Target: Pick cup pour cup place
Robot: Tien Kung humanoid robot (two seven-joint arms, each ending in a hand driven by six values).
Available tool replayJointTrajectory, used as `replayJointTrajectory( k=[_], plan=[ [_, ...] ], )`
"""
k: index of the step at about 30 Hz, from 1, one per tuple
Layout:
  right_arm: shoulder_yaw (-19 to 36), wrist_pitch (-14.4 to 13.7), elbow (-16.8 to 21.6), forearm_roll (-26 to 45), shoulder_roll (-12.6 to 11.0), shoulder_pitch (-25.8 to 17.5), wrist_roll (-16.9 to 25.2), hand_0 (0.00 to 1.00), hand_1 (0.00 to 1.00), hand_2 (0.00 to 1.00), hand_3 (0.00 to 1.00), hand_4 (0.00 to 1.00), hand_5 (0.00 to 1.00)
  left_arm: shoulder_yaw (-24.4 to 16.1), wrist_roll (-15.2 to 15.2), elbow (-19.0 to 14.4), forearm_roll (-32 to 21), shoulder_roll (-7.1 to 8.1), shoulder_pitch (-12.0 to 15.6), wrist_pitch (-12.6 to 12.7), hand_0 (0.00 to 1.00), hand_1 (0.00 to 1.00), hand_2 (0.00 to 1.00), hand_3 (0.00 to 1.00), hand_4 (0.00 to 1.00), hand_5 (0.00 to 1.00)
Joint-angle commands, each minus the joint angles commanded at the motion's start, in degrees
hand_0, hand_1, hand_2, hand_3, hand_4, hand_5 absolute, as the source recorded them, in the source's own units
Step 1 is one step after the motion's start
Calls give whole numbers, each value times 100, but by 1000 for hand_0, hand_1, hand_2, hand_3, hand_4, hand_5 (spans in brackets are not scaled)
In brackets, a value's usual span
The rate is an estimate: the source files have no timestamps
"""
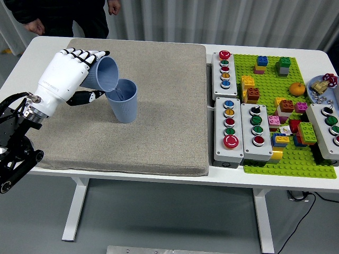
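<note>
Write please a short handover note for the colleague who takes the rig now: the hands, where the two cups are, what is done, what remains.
Left hand: fingers shut on the tilted blue cup, which it holds on its side, mouth down toward the upright blue cup.
Right hand: not in view.
The upright cup stands on the grey mat, left of centre; the tilted cup's rim sits just over its opening.
Done: pick; the pour is under way.
Left: finish pouring, bring the cup upright, place it on the mat, release.
A person stands at the far side, hands off the table.

Tilted blue cup [106, 74] over upright cup [125, 102]
</note>
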Motion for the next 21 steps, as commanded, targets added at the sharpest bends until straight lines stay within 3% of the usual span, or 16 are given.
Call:
replayJointTrajectory(
  k=[10,21],
  plan=[
    [-4,-7,0,13,-5,-5,3,742,703,720,639,233,385,184,126,6,85,90,-142,0,441,551,761,816,578,25],
    [7,-8,0,-15,9,-38,-2,742,703,721,640,231,384,363,65,104,27,148,-211,0,448,552,759,803,564,2]
  ],
)
